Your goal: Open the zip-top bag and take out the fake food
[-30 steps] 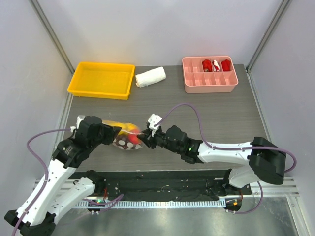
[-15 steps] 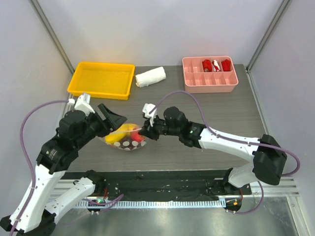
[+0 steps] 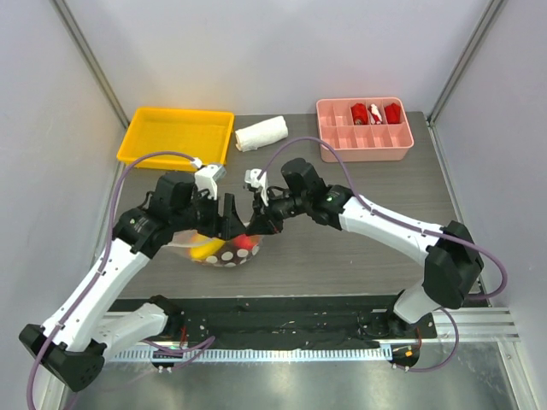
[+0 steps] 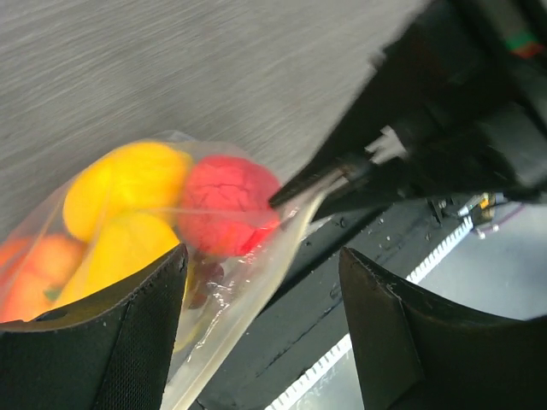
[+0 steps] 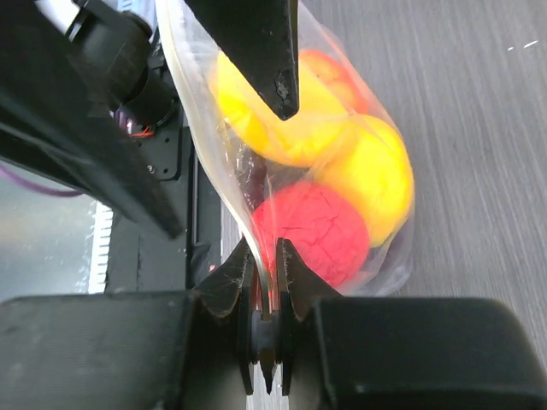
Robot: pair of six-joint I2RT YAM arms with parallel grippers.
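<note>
The zip-top bag (image 3: 224,250) is clear with white dots and hangs near the table's front left of centre. Its fake food shows through the plastic: a red fruit (image 5: 312,231), yellow pieces (image 5: 372,175) and an orange one (image 4: 34,273). My right gripper (image 3: 256,224) is shut on the bag's top edge (image 5: 265,265) and holds it up. My left gripper (image 3: 224,220) stands open just above the bag. In the left wrist view the bag's edge (image 4: 248,290) hangs between the wide-apart fingers (image 4: 111,342) without being pinched.
A yellow tray (image 3: 175,137) sits at the back left, with a rolled white cloth (image 3: 261,134) beside it. A pink divided tray (image 3: 365,154) with red items is at the back right. A black strip (image 3: 256,312) runs along the near edge.
My left gripper opened, let go of the bag and swung right to hover over it. My right gripper kept its hold and stayed at about the same spot.
</note>
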